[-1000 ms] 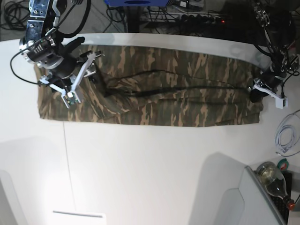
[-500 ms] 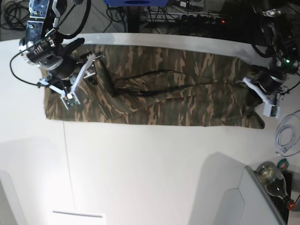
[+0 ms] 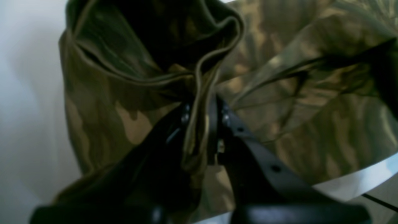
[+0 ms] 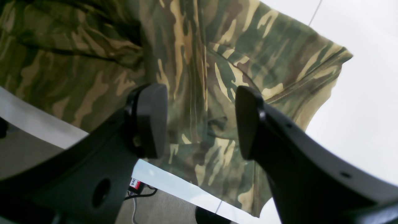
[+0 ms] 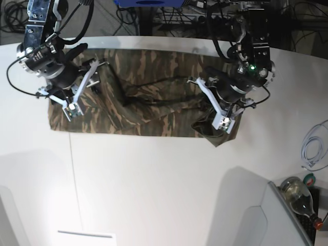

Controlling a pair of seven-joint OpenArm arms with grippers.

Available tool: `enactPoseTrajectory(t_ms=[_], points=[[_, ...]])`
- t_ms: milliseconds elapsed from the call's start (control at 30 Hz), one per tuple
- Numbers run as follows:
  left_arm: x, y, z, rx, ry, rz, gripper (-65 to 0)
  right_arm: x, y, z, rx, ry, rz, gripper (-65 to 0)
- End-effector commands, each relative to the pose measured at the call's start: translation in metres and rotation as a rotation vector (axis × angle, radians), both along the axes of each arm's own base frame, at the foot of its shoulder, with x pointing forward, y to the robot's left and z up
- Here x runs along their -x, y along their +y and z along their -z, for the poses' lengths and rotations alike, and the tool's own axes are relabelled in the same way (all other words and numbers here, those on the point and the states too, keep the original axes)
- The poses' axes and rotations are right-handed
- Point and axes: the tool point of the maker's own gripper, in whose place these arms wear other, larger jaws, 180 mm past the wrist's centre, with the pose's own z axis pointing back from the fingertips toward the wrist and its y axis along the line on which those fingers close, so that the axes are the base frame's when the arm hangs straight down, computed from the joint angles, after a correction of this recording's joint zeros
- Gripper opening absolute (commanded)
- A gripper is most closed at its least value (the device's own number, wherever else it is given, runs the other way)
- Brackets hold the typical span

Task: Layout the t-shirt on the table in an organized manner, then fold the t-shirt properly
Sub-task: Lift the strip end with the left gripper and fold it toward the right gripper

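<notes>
Cloth has moved: left gripper [image 5: 221,124], clamped on the soft camouflage t-shirt's [image 5: 154,92] hem, has carried it inward for folding; right gripper [image 5: 84,82] hovers unclenched above the white table [image 5: 164,195].

The camouflage t-shirt [image 5: 138,107] lies stretched along the far side of the white table [image 5: 154,184], wrinkled through the middle, its right end bunched and folded back over itself.

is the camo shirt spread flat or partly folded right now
Partly folded. The olive, brown and tan camouflage cloth t-shirt lies flat at one end, while the shut left pincer holds the other end bunched over its middle.
</notes>
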Motion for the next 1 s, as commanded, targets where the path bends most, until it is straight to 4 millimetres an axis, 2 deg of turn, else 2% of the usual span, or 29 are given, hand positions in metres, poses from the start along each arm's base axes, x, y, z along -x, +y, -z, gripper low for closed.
enactPoseTrajectory(t_ms=[0, 100, 200, 367, 633, 733, 967], points=[[-0.007, -0.01, -0.008, 0.021, -0.037, 0.016, -65.0, -0.007, -0.003, -0.009, -0.013, -0.041, 0.017, -32.3], [-0.007, -0.029, -0.001, 0.04, -0.014, 0.057, -65.0, -0.011, -0.012, -0.012, -0.005, -0.052, 0.043, -32.3], [-0.003, -0.034, 0.015, 0.055, 0.033, 0.043, -65.0, -0.012, -0.019, -0.013, 0.004, -0.056, 0.059, -32.3], [-0.007, -0.043, 0.025, 0.061, 0.061, 0.059, -65.0, -0.012, -0.019, -0.013, 0.006, -0.056, 0.059, -32.3], [-0.022, -0.068, 0.024, 0.112, 0.064, 0.061, -65.0, -0.013, -0.019, -0.013, 0.004, -0.057, 0.059, -32.3], [-0.021, -0.071, 0.029, 0.121, 0.082, 0.051, -65.0, -0.013, -0.019, -0.013, 0.006, -0.057, 0.059, -32.3], [-0.018, -0.092, 0.027, 0.125, 0.081, 0.098, -65.0, -0.016, -0.019, -0.015, 0.005, -0.065, 0.059, -32.3]])
